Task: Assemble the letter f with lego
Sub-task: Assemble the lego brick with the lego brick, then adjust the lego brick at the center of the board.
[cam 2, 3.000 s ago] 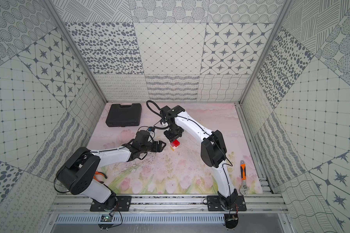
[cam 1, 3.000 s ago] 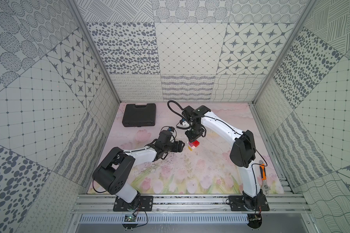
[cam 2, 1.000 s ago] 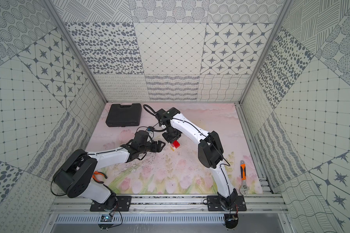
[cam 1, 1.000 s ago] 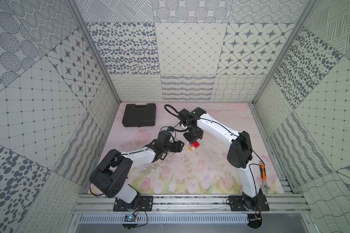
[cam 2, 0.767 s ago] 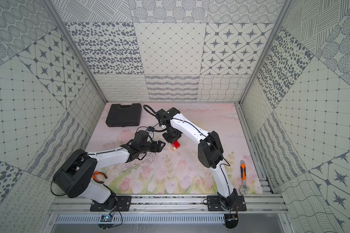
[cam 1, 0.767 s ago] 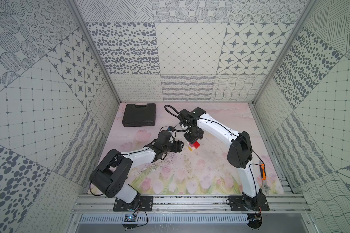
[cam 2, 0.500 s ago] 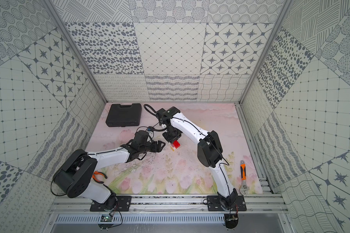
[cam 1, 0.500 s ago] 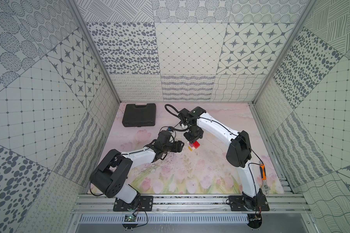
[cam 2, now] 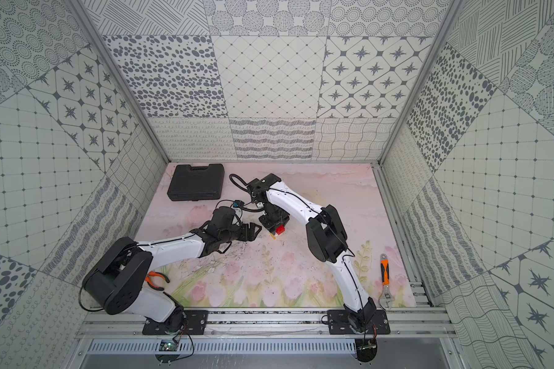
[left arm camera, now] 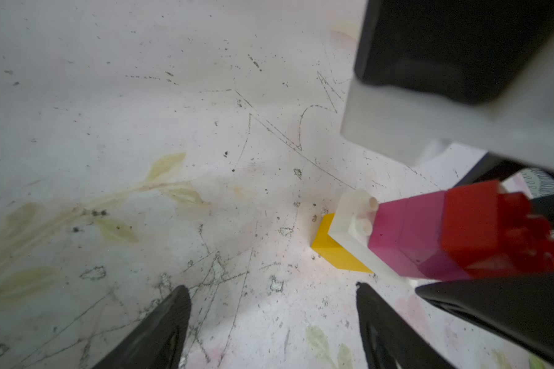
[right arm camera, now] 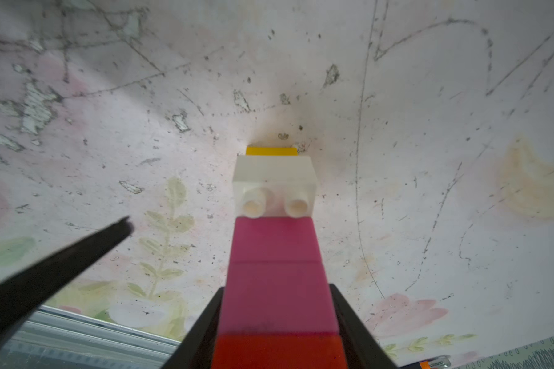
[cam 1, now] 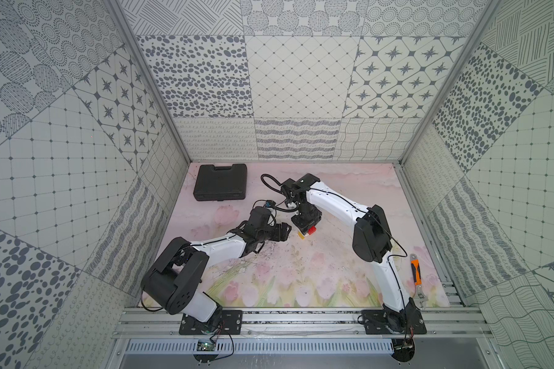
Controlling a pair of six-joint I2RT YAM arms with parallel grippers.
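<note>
Both top views are bright, evenly lit and sharp, with only soft shadows, while the wrist views bulge at their edges, blur the nearby red studded plastic brick (left arm camera: 480, 226) and show a pale glow on the scuffed pink floral mat (right arm camera: 141, 127).

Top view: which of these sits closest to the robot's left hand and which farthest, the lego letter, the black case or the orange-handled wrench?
1. lego letter f, right beside the left hand
2. black case, back left corner
3. orange-handled wrench, far front right
</note>
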